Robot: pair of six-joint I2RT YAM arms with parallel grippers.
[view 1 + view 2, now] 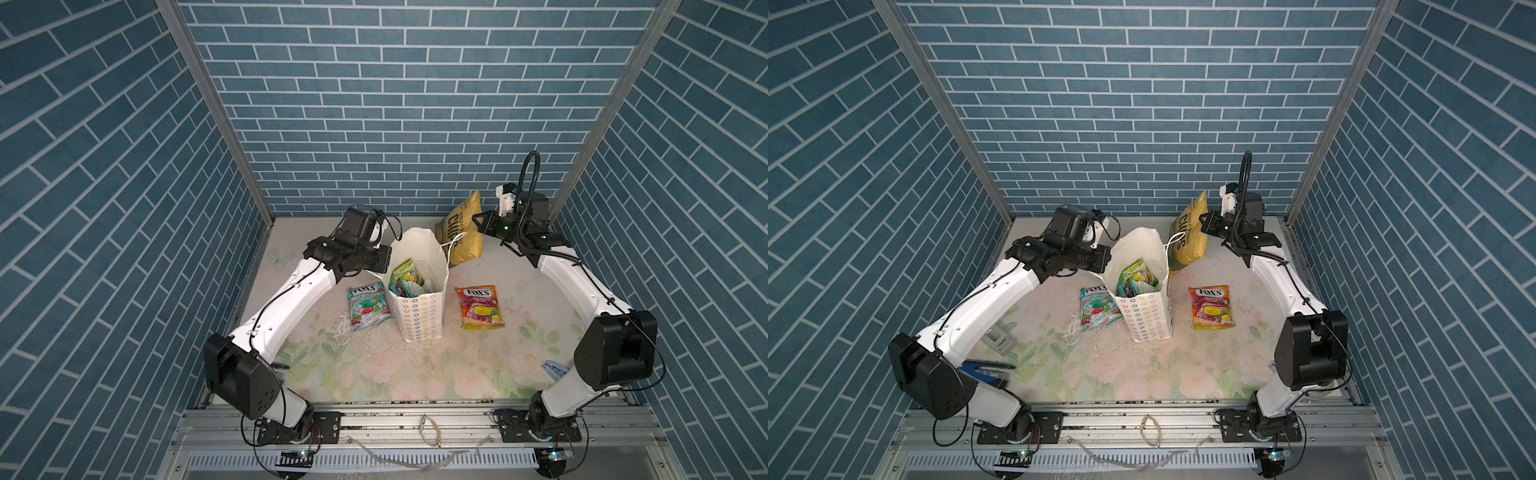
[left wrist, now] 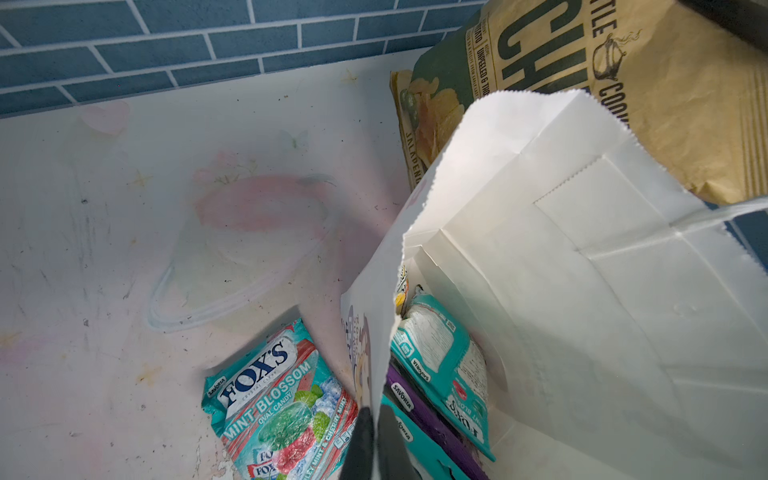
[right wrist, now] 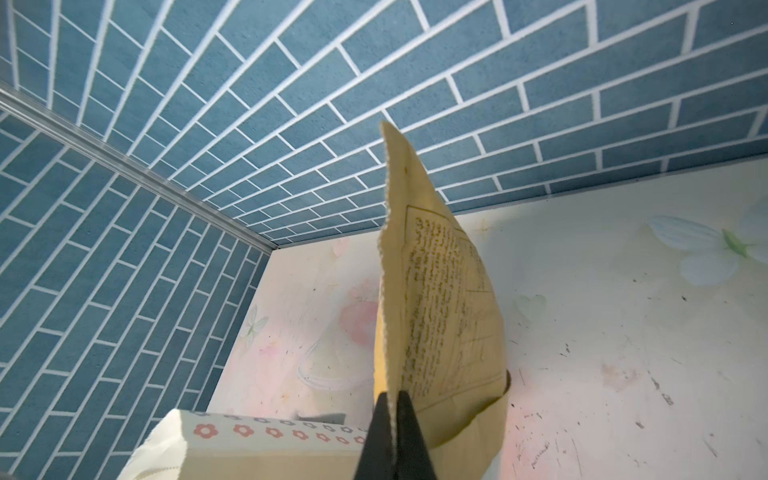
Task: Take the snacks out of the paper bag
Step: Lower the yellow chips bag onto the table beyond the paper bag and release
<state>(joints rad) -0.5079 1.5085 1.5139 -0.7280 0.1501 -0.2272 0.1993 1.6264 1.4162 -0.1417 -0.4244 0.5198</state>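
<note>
Pinching paper bag [image 2: 540, 257] rim, left pincer [image 2: 376, 440]; right pincer [image 3: 392, 436] clamps CHIPS bag [image 3: 436, 291] edge.

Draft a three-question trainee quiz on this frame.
1. True or false: the chips bag sits inside the paper bag.
2. The left end effector is shut on: A the paper bag's rim; B the chips bag; C nothing.
3. How many FOX'S pouches lie on the table outside the bag?
Key: 1 false, the right end effector grips it outside; 2 A; 3 two, a teal one and an orange pouch.
</note>
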